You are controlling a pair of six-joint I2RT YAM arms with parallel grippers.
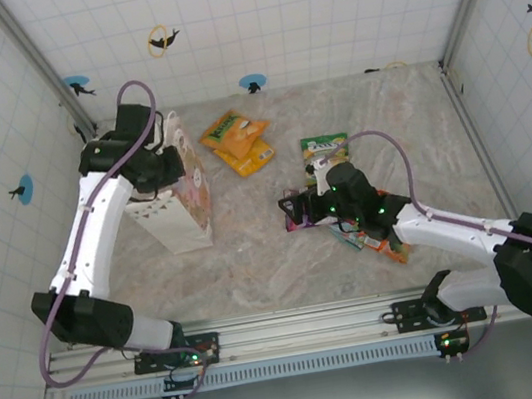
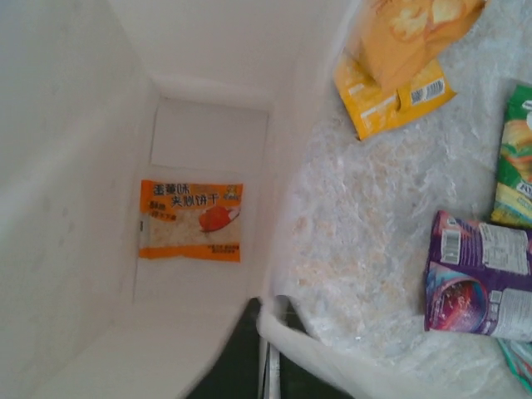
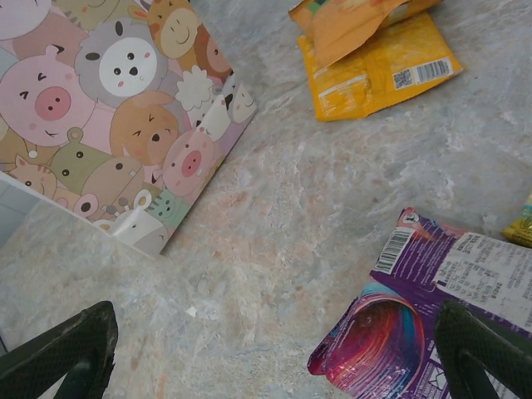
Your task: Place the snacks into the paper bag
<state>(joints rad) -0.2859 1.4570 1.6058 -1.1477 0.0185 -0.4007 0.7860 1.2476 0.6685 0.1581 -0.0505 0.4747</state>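
The white paper bag (image 1: 185, 210) stands upright at the left, and its side facing my right wrist camera carries a cartoon-animal print (image 3: 116, 108). My left gripper (image 1: 162, 170) is at the bag's rim, its dark fingers (image 2: 229, 357) shut on the bag's wall (image 2: 274, 332). One orange snack packet (image 2: 191, 220) lies on the bag's floor. Two orange-yellow packets (image 1: 236, 140) lie to the right of the bag, and a green one (image 1: 325, 147) lies further right. My right gripper (image 1: 309, 203) hangs open well above the purple packet (image 3: 432, 316), which lies beside the right finger (image 3: 482, 349).
Teal and orange packets (image 1: 379, 242) lie under my right forearm. Tiled walls with metal corner posts close in the table on three sides. Bare marbled tabletop (image 1: 254, 252) stretches between the bag and the purple packet.
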